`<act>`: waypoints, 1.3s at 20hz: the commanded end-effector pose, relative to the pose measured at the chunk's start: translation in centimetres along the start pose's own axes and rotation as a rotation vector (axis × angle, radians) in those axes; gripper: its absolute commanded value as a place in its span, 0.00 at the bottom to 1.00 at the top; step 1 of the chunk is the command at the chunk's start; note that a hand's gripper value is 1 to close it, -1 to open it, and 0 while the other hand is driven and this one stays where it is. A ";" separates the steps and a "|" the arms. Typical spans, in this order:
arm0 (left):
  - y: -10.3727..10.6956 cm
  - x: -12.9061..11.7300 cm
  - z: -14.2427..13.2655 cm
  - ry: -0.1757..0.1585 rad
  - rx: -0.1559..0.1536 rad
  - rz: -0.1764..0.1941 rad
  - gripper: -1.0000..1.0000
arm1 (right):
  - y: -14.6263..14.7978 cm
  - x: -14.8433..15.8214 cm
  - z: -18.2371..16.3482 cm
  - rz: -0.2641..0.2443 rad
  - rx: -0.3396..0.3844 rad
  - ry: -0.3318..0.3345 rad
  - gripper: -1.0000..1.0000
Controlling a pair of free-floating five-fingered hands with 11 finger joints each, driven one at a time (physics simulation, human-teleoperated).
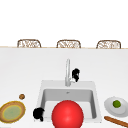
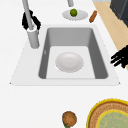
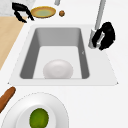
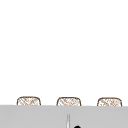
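Upright grey faucet (image 1: 67,72) behind sink (image 1: 41,92)

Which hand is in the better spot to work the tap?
The right hand, probably. It sits right beside the faucet, with its fingers curled by the base in the right side view. The left hand hangs at the sink's front left corner, well away from it.

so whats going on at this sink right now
The right hand is at the grey metal tap, its fingers curled round the handle beside the base. The left hand hangs at the front left corner of the grey sink, fingers spread, holding nothing. A white bowl sits in the basin.
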 end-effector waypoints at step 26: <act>0.0 0.0 0.0 0.000 0.000 0.000 0.50 | 2.3 -1.6 -2.0 -0.125 -0.030 -0.038 1.00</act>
